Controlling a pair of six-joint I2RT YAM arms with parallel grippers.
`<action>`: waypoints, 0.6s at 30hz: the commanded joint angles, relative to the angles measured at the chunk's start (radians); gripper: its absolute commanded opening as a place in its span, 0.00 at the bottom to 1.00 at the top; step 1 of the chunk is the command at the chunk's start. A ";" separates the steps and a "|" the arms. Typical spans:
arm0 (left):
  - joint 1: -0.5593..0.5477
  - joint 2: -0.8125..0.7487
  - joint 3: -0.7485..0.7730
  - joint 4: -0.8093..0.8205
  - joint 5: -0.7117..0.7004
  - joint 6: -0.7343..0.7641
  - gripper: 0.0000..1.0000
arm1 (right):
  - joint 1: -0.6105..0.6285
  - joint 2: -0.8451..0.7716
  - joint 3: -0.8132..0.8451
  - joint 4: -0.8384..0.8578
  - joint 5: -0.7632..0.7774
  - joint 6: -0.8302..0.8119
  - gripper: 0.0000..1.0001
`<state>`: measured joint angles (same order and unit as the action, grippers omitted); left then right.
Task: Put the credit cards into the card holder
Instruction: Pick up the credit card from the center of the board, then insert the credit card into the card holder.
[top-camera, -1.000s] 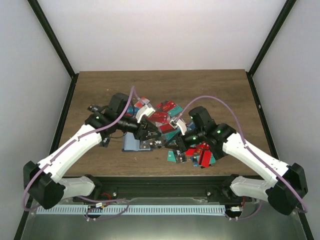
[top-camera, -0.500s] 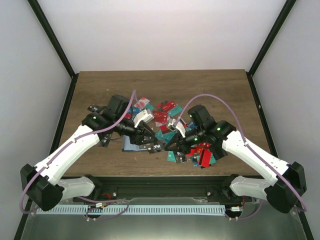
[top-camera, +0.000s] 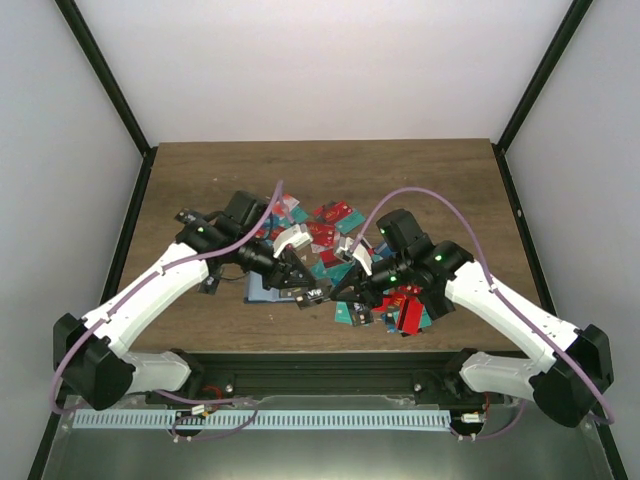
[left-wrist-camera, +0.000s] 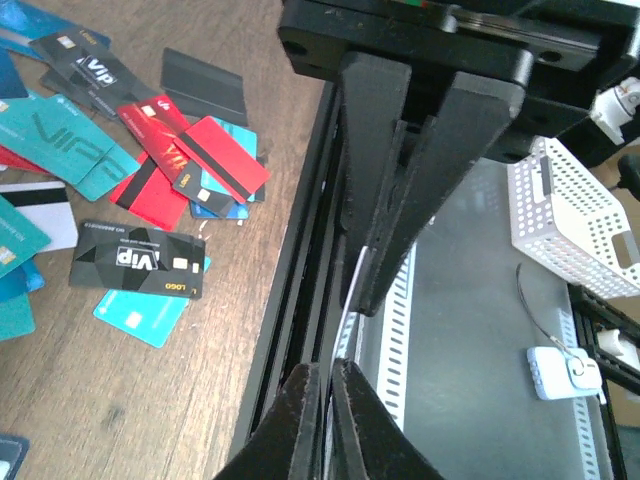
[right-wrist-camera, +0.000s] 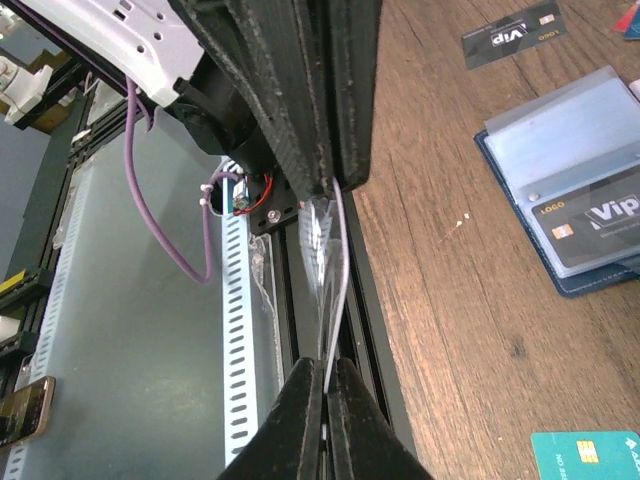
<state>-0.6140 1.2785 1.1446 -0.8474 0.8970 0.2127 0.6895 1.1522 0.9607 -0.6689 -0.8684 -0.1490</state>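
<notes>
Both arms meet over the near middle of the brown wooden desk (top-camera: 420, 180), where the left gripper (left-wrist-camera: 325, 378) and the right gripper (right-wrist-camera: 327, 372) are each clamped shut on the same thin pale-edged plastic card (left-wrist-camera: 350, 300), seen edge-on between them. Many loose credit cards (top-camera: 322, 235) in red, teal, blue and black lie heaped at mid-desk. The dark navy folding card holder (top-camera: 260, 290) lies open and flat toward the near edge, just left of the heap, with a black VIP card (right-wrist-camera: 600, 225) in one clear pocket.
</notes>
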 joint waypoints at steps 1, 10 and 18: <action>0.000 0.028 0.028 0.020 0.044 0.018 0.05 | -0.001 0.005 0.031 0.019 -0.014 -0.023 0.01; 0.000 0.029 0.026 0.025 0.082 0.021 0.13 | 0.000 0.013 0.034 0.031 -0.008 -0.010 0.01; 0.000 0.024 0.006 0.044 0.105 0.008 0.12 | -0.001 -0.004 0.023 0.059 -0.005 0.016 0.01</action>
<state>-0.6102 1.3060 1.1500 -0.8356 0.9554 0.2127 0.6884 1.1648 0.9607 -0.6544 -0.8635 -0.1413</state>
